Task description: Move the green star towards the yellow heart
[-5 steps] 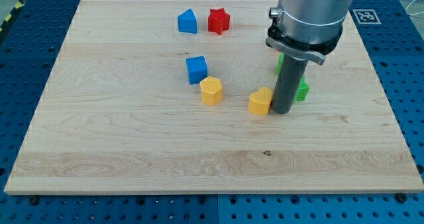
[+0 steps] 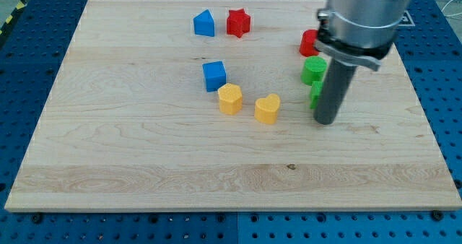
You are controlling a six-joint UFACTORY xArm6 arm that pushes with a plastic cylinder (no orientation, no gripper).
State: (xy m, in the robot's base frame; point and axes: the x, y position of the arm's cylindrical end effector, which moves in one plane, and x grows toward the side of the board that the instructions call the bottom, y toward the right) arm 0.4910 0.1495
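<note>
standing on the bench (image 2: 144, 164), my tip (image 2: 325, 121) sits at the right side of the board, well to the right of the yellow heart (image 2: 267, 108). the green star (image 2: 315, 94) is mostly hidden behind my rod; only a sliver of green shows at the rod's left edge, just below the green round block (image 2: 313, 70), so i judge the star lies straight behind my tip, on its far side, touching or nearly touching the rod. i cannot tell its exact outline.

that is the relation that matters: the heart lies to the left and a little nearer than the star, with bare wood between them. my tip is on the star's near side, not yet opposite the heart; from the star's right, a push leftward with a slight nearward lean looks like the right line. a risk i see is the star slipping off the rod's rounded side, or the green round block being dragged along.

my end effector is a plain rod with nothing to open or close, and it holds nothing. the arm comes down from the far right, rod upright, its collar covering part of a red block (image 2: 309, 42).

elsewhere: a yellow hexagonal block (image 2: 229, 99) left of the heart, a blue cube (image 2: 214, 76) beyond that, and a blue block (image 2: 204, 23) and red star (image 2: 237, 22) near the far edge of the board.
</note>
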